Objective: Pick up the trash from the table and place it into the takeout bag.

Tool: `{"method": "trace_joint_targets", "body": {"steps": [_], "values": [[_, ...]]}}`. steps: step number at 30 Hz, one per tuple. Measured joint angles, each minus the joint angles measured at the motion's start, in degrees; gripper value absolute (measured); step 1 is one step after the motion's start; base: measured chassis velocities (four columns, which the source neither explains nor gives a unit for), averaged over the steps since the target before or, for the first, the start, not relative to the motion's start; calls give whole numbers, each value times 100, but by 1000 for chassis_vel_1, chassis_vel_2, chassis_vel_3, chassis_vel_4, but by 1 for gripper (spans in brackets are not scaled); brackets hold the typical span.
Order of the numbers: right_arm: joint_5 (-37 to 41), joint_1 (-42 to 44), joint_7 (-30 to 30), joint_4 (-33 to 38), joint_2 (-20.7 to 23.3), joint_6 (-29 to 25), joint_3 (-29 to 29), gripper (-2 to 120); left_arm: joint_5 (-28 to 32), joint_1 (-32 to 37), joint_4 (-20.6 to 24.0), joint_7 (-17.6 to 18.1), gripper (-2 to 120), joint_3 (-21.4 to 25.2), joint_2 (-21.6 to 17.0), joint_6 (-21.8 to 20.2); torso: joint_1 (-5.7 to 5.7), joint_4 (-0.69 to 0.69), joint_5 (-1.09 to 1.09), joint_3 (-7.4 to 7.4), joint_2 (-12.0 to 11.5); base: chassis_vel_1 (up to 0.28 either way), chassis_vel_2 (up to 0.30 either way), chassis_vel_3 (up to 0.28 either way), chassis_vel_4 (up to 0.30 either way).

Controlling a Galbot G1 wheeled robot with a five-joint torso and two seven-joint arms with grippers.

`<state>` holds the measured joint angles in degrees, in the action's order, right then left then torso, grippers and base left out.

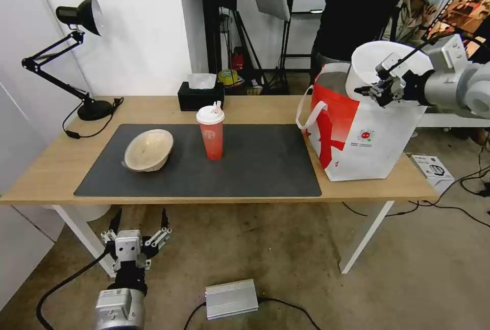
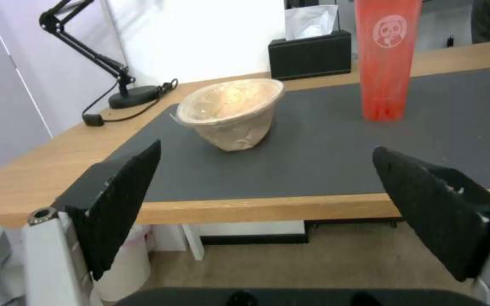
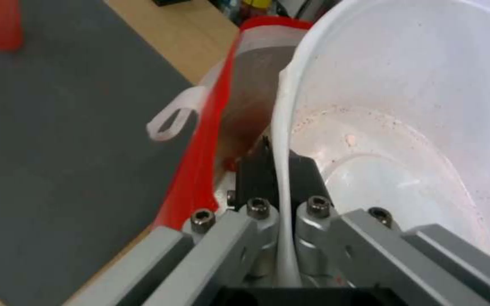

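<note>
Now right pincer [image 3: 282,170] clamps smooth white bowl [image 3: 404,106] rim — above foil-lined bag [image 1: 357,141].

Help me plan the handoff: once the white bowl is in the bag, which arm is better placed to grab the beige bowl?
Probably the left. The left gripper hangs open in front of the table edge, facing the beige bowl. The right gripper is clamped on the white bowl above the takeout bag.

The white bowl [image 1: 375,62] hides the takeout bag [image 1: 357,136] opening (red cup [image 2: 387,55] top cropped).
</note>
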<state>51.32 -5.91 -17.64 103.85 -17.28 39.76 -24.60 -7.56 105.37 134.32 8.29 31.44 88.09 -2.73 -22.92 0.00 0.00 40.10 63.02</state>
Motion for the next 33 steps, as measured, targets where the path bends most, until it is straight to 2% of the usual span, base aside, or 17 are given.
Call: {"method": "trace_joint_targets", "body": {"steps": [13, 16, 22, 25, 27, 31, 32, 33], "values": [[-9, 164, 147, 74, -26, 2, 38, 2, -31, 78, 63, -5, 100, 9, 20, 92, 0, 0, 0, 0, 0, 0, 0, 0, 0], [-12, 173, 208, 72, -67, 2, 28, 18, -33, 100, 85, -5, 100, 11, 27, 94, 0, 0, 0, 0, 0, 0, 0, 0, 0], [-5, 167, 225, 51, -109, 2, 23, 32, -35, 113, 99, -6, 100, 19, 30, 94, 0, 0, 0, 0, 0, 0, 0, 0, 0], [14, 161, 227, 42, -127, 1, 23, 47, -37, 123, 102, -6, 100, 19, 33, 94, 0, 0, 0, 0, 0, 0, 0, 0, 0], [15, 160, 229, 38, -132, 0, 23, 50, -38, 123, 102, -6, 100, 19, 34, 94, 0, 0, 0, 0, 0, 0, 0, 0, 0], [18, 158, 230, 28, -143, -6, 23, 71, -40, 122, 102, -6, 100, 18, 34, 94, 0, 0, 0, 0, 0, 0, 0, 0, 0], [18, 158, 230, 28, -143, -6, 23, 71, -40, 122, 102, -6, 100, 18, 34, 94, 0, 0, 0, 0, 0, 0, 0, 0, 0], [17, 158, 230, 27, -144, -6, 23, 76, -41, 121, 102, -6, 100, 17, 36, 94, 0, 0, 0, 0, 0, 0, 0, 0, 0]]}}
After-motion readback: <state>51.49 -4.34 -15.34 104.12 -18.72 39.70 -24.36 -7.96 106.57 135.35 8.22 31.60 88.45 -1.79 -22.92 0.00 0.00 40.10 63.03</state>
